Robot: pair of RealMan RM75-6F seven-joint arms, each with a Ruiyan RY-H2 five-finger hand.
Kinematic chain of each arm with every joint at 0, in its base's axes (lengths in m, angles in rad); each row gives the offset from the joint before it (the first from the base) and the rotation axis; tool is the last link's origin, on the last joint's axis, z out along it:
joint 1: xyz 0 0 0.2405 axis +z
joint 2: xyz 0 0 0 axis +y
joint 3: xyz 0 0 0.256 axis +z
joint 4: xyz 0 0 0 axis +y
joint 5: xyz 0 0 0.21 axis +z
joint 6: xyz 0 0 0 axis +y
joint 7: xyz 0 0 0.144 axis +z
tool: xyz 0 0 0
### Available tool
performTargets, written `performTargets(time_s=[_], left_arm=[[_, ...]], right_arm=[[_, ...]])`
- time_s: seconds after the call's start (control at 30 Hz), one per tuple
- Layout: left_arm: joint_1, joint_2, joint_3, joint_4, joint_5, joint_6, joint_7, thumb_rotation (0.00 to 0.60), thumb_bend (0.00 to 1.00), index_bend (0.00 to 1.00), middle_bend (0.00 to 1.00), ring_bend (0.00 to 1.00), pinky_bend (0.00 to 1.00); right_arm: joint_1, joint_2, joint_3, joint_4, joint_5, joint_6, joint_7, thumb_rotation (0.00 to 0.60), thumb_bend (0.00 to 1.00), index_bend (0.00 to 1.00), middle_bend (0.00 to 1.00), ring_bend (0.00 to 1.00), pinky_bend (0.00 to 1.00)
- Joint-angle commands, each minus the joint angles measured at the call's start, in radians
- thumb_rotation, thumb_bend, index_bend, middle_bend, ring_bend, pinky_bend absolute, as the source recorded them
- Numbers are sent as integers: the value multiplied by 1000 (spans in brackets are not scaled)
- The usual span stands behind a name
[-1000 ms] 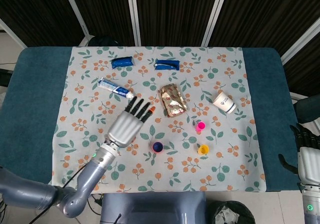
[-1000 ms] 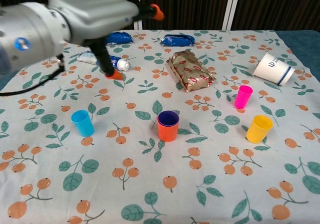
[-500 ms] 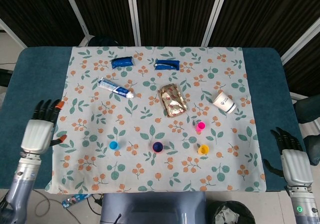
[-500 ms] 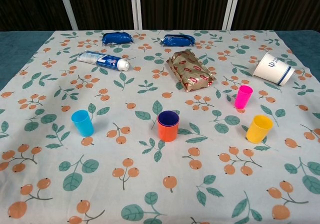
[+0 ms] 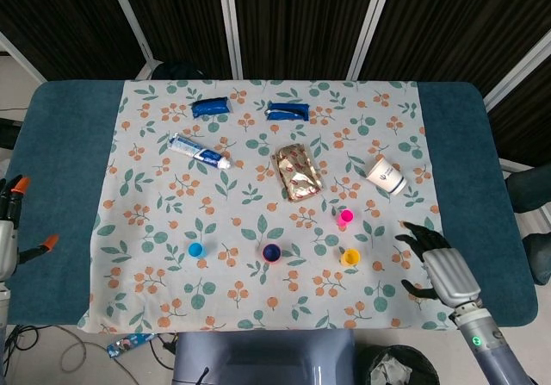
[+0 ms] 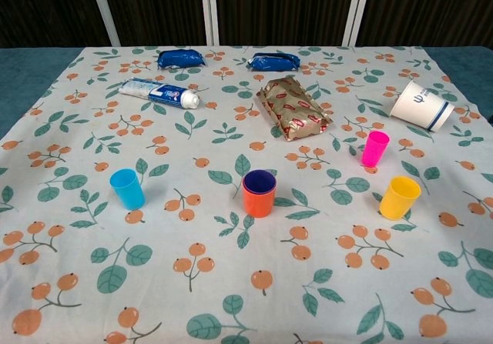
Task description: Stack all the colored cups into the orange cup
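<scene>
The orange cup [image 6: 259, 195] [image 5: 271, 252] stands near the table's front centre with a dark blue cup nested inside it. A light blue cup [image 6: 127, 188] [image 5: 196, 250] stands to its left. A pink cup [image 6: 375, 148] [image 5: 345, 217] and a yellow cup [image 6: 400, 198] [image 5: 349, 257] stand to its right. My right hand [image 5: 437, 270] hovers open over the front right of the cloth, right of the yellow cup, holding nothing. My left hand [image 5: 10, 230] shows at the far left edge of the head view, off the table, fingers apart and empty. Neither hand appears in the chest view.
A toothpaste tube [image 6: 159, 93], two blue packets [image 6: 180, 58] [image 6: 273, 61], a brown foil snack bag [image 6: 293, 108] and a tipped white paper cup [image 6: 420, 105] lie further back on the floral cloth [image 6: 231, 282].
My left hand has pulled back from over the table centre to the far left edge. My right hand has moved in from the right edge toward the yellow cup. The cups have not moved.
</scene>
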Motion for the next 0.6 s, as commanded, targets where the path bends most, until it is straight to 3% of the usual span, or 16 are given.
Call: performTargets(time_s=[0.03,0.33,0.6], left_arm=[[8,5,-11,-6,14,-17,8,600,72,41,42,0,30],[19,14,-27,-34,43,-54,36,600,72,41,42,0,30],[32,17,-49,-44,57,-68,44,600,72,41,42,0,30]], right_arm=[[48,-48,32,3,56,-63,-23,600,314,253,81,93,138],[110,-143,74,35,143,-113,-77,600,314,319,82,107,150],[133,-194,75,41,175,-121,-123,600,328,362,82,114,154]])
